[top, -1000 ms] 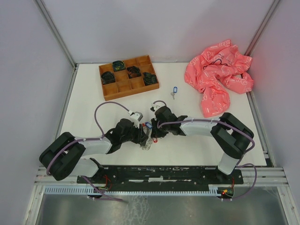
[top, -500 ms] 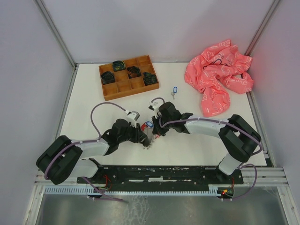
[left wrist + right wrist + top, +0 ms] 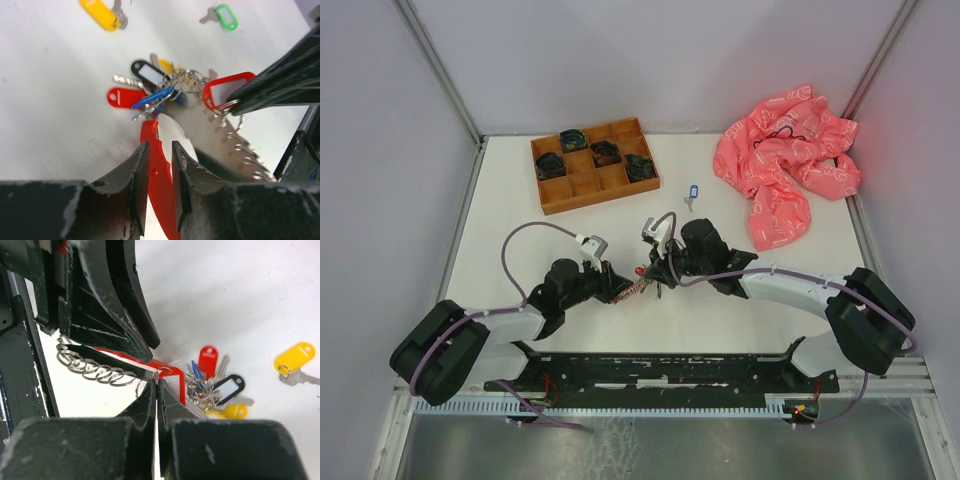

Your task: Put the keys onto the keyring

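Left wrist view shows the left gripper (image 3: 156,150) clamped on a red strip (image 3: 157,175) of the keyring (image 3: 184,81) bunch, mid-counter toward the near edge. The right gripper (image 3: 156,385) pinches its small ring beside the red loop tag (image 3: 175,386), seemingly stretching the bunch apart so the loose blue-tagged key (image 3: 692,190), nearer the far edge, can be threaded.

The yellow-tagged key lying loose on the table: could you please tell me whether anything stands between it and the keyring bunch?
Nothing visible does: only bare table lies between the yellow-tagged key and the keyring bunch. The right tool and left tool grip the bunch from its other side.
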Motion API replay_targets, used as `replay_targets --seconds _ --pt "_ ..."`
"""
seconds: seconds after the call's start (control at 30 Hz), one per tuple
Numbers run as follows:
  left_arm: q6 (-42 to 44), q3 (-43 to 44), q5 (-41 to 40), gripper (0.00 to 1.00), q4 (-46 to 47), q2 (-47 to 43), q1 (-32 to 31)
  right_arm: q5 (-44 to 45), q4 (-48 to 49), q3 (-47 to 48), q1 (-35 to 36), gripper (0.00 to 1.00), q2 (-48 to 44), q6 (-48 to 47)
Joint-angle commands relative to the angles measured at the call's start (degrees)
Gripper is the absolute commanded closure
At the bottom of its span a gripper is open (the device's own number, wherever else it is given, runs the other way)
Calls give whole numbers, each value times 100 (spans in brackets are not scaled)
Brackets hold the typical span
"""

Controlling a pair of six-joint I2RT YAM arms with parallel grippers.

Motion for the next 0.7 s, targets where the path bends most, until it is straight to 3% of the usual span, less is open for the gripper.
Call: replay_targets --seconds 0.0,0.13,0.4,0.67 --pt "324 -227 36 69 1153 -435 43 -490 1298 -297 -116 99 -226 -297" --pt "561 -323 -47 69 1508 -566 42 -502 1677 -506 -130 99 -132 -350" --pt "572 -252 360 68 1305 -47 42 -45 924 -431 -130 97 208 -98" --pt "489 -48 513 67 595 118 -4 227 187 -252 -121 89 698 441"
